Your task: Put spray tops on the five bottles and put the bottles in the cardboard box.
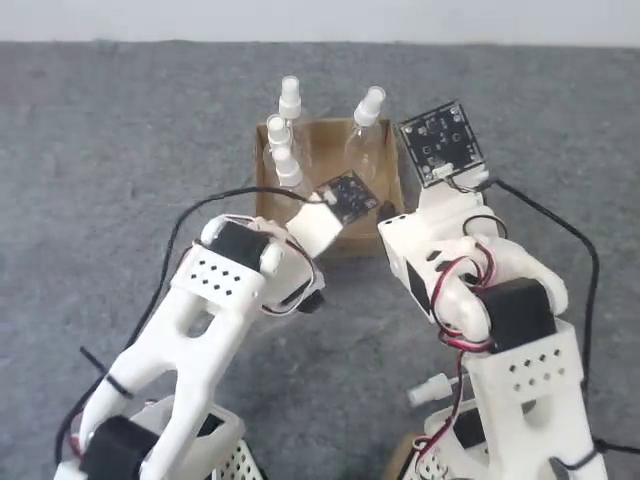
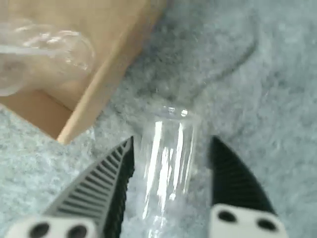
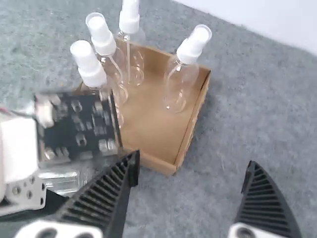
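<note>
The cardboard box (image 1: 392, 205) (image 3: 190, 136) stands on the grey carpet with several clear bottles (image 1: 365, 145) (image 3: 178, 84) upright in it, each with a white spray top. My left gripper (image 2: 171, 144) hangs just outside the box's near wall, opening around another clear bottle (image 2: 168, 163) (image 3: 59, 181); its neck end is hidden. From above, that arm's camera board (image 1: 345, 197) is over the box. My right gripper (image 3: 193, 161) is open and holds nothing, above the carpet in front of the box. A loose white spray top (image 1: 435, 388) lies by the right arm's base.
The box's corner (image 2: 74, 126) lies close beside the left gripper's ribbed finger. Black cables (image 1: 560, 225) trail from both arms across the carpet. Bare carpet (image 1: 120, 150) spreads to the left and right of the box.
</note>
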Controlling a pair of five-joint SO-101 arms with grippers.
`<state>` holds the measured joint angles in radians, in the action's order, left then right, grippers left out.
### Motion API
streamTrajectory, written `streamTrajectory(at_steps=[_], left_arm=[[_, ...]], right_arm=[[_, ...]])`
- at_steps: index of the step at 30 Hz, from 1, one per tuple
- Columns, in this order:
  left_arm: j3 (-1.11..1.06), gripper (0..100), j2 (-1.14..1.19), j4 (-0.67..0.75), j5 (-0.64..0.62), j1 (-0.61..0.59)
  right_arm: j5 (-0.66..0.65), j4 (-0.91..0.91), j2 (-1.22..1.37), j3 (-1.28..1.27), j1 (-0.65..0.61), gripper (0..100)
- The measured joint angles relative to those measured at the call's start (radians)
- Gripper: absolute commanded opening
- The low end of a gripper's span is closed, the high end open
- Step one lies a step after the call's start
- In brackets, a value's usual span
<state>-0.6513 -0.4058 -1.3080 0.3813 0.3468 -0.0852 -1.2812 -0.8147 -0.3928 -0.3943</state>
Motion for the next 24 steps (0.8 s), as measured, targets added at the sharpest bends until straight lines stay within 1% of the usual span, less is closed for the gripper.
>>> streamTrajectory(at_steps=[3, 11, 14, 16, 20, 24], left_arm=[[0.055, 27, 0.0, -0.048, -0.037, 0.005], [0.218, 15, 0.0, -0.285, -0.054, 0.003], [0.226, 14, -0.006, -0.341, -0.057, 0.003], [0.224, 14, -0.043, -0.353, -0.069, -0.011], [0.203, 14, -0.183, -0.353, -0.083, -0.109], [0.196, 14, -0.304, -0.356, -0.083, -0.264]], right_arm=[[-0.002, 0.0, 0.002, 0.0, -0.006, 28.5], [-0.002, -0.005, 0.002, 0.0, -0.006, 28.5], [-0.002, -0.006, 0.002, 0.0, -0.006, 28.5], [-0.002, -0.006, 0.002, 0.0, -0.006, 28.4], [-0.002, -0.006, 0.002, 0.0, -0.006, 28.4], [-0.002, -0.006, 0.002, 0.0, -0.048, 28.2]])
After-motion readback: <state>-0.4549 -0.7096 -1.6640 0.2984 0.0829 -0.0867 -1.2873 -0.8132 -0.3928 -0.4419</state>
